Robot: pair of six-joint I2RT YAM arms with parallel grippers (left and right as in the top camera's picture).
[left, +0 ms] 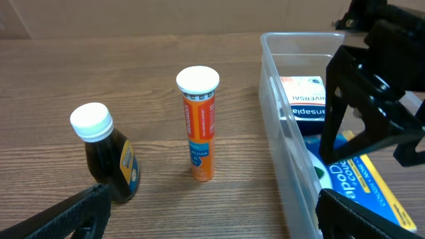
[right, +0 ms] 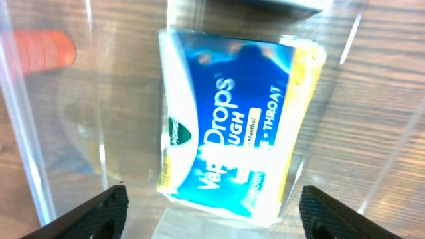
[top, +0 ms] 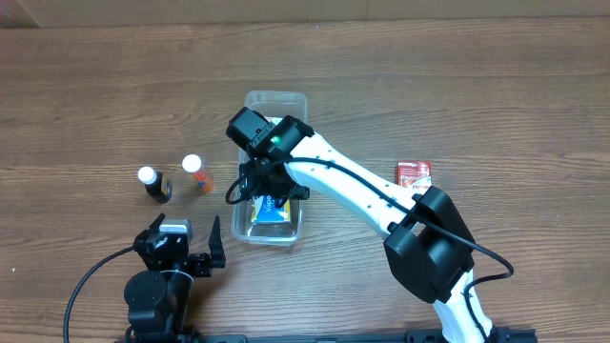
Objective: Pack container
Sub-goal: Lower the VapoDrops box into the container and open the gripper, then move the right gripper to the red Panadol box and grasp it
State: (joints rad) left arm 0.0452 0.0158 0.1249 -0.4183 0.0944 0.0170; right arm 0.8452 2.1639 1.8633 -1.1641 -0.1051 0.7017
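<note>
The container (top: pixel 250 227) is a clear plastic bin in the middle of the table. A blue and yellow cough-drop box (top: pixel 272 211) lies inside it at the near end, with a white box (left: pixel 302 99) behind it. My right gripper (top: pixel 272 186) is open just above the bin; in the right wrist view (right: pixel 212 212) its fingers stand wide on either side of the blue box (right: pixel 232 126) without touching it. My left gripper (top: pixel 186 255) is open and empty near the front edge, to the left of the bin (left: pixel 282 133).
An orange tube with a white cap (top: pixel 196 173) and a dark bottle with a white cap (top: pixel 153 184) stand left of the bin; both show in the left wrist view, tube (left: pixel 199 126) and bottle (left: pixel 106 156). A small red box (top: pixel 414 172) lies to the right.
</note>
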